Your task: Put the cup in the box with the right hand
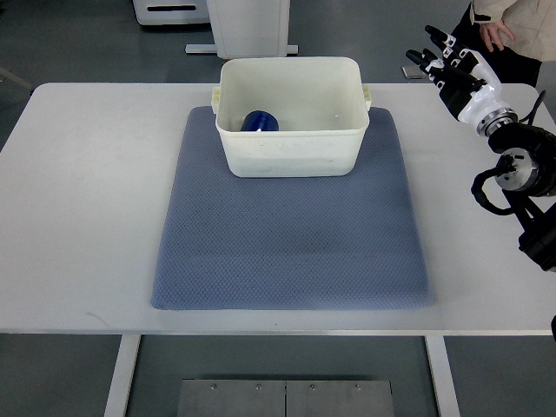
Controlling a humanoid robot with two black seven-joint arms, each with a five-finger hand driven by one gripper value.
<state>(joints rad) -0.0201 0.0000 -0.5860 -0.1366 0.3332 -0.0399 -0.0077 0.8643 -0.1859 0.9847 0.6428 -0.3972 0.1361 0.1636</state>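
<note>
A blue cup point(259, 122) lies inside the cream plastic box point(291, 152), toward its left side. The box stands at the far end of a blue-grey mat point(291, 243) on the white table point(78, 217). My right hand point(445, 62) is raised over the table's far right corner, well to the right of the box, its fingers spread and holding nothing. Its arm point(521, 169) comes in from the right edge. My left arm does not show.
A person's hand and beige sleeve point(499, 26) show at the top right, behind my right hand. A white cabinet base point(248, 26) stands beyond the table's far edge.
</note>
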